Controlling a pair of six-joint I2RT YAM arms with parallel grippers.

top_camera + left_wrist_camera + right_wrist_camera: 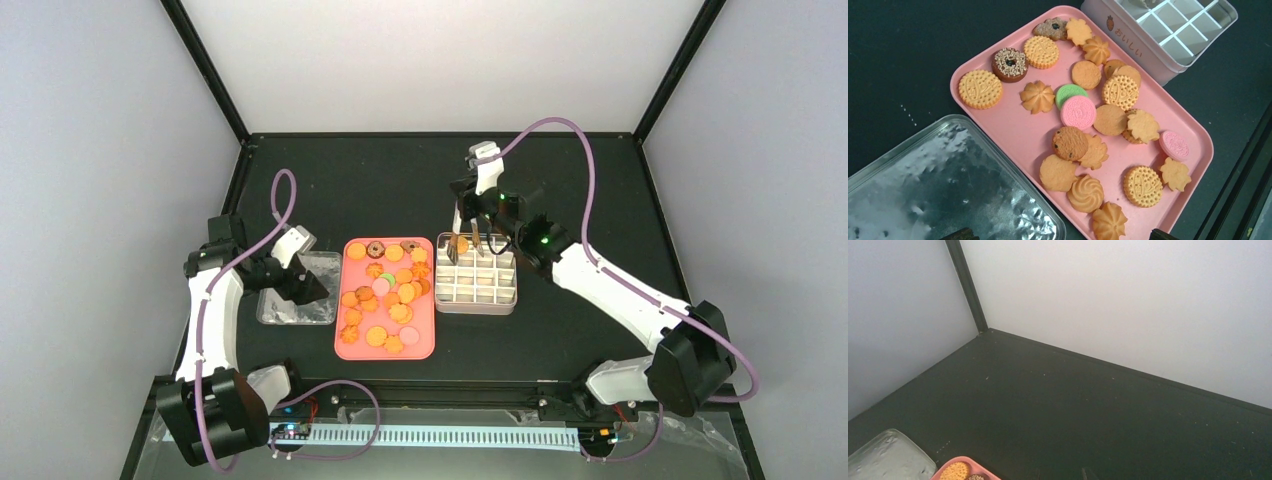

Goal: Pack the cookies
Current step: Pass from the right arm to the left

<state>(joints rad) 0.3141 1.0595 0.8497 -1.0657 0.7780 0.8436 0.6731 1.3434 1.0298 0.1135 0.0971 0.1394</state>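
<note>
The cookies (pixel 376 336) lie loose on a pink tray (pixel 421 346); the left wrist view shows several golden rounds and swirls, pink and green ones (pixel 1078 112) and a brown ring. A white gridded tin (pixel 477 306) stands to the tray's right. My right gripper (pixel 470 243) hangs over the tin's far-left cells with an orange cookie (pixel 462 244) between its fingers; only its fingertips (pixel 1083 473) show in its own view, a little apart. My left gripper (pixel 315 290) is open and empty, raised over the clear lid left of the tray, its tips wide apart (pixel 1063 235).
A clear plastic lid (pixel 290 312) lies left of the tray, under my left wrist (pixel 923 190). The tin's wall (pixel 1128 35) nearly touches the tray's far right corner. Black frame posts and white walls stand close round the table.
</note>
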